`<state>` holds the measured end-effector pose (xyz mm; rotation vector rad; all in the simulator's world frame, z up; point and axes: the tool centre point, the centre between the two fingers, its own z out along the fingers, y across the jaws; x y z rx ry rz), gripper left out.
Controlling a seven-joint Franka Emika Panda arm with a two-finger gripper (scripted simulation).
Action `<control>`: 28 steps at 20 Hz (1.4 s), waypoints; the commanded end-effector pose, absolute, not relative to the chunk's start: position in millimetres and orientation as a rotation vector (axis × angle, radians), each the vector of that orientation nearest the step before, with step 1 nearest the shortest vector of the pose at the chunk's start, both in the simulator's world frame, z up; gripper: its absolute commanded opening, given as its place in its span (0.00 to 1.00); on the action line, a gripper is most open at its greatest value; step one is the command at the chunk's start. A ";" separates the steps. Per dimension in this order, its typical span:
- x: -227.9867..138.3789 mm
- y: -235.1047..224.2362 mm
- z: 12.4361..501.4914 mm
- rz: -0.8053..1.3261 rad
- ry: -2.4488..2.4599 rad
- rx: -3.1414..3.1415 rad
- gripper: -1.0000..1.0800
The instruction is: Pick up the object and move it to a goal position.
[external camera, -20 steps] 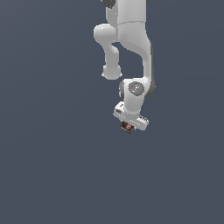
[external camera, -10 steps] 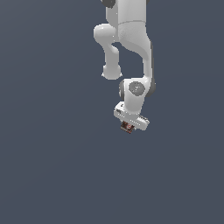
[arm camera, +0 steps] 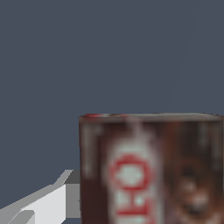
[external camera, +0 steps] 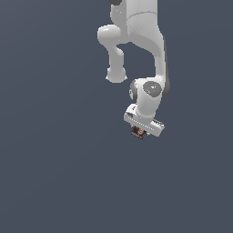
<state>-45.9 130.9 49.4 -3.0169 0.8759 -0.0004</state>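
The object, a tiny dark brown box with red and whitish print (external camera: 138,132), sits right under my white hand in the exterior view, between the fingers of my gripper (external camera: 139,134). In the wrist view the box (arm camera: 151,170) fills much of the picture, close to the camera, with one light grey finger (arm camera: 48,199) touching its side. The other finger is hidden behind the box. The gripper is shut on the box. I cannot tell from the exterior view whether the box is above the floor or resting on it.
A plain dark grey-blue floor (external camera: 54,173) lies all around the arm. The white arm (external camera: 141,50) reaches down from the top of the exterior view. No other objects or a goal marker show.
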 end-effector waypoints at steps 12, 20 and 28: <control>7.5 206.5 130.4 -0.001 0.877 -3.017 0.00; 26.7 231.4 156.0 0.000 0.877 -3.017 0.00; 32.8 238.6 163.3 0.000 0.877 -3.017 0.00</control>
